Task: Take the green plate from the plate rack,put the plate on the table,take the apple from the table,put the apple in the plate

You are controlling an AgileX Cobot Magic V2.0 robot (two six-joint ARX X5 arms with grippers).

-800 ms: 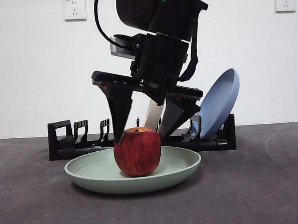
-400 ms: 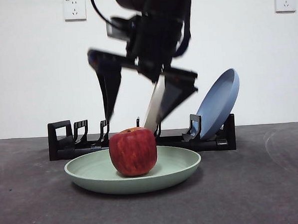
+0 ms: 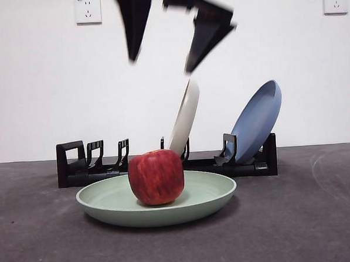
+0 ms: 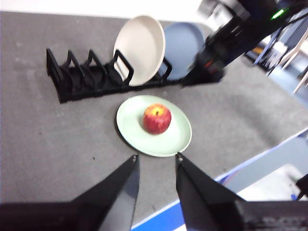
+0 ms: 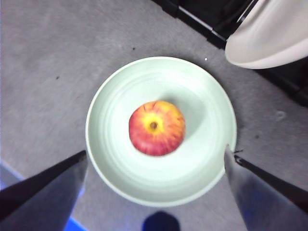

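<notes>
With the apple seated upright in the green plate on the table, the front view suggests the last step is done; the right gripper hangs high above, jaws spread wide and empty, so what remains is probably only to clear away. Behind, the black slotted plate rack holds a glossy cream-white plate and a blue plate, both leaning. From the left wrist, the left gripper waits well apart, jaws parted and empty, over the mottled grey table. From the right wrist, the matte, raised-rim plate encircles the red-and-yellow streaked apple, roughly central.
</notes>
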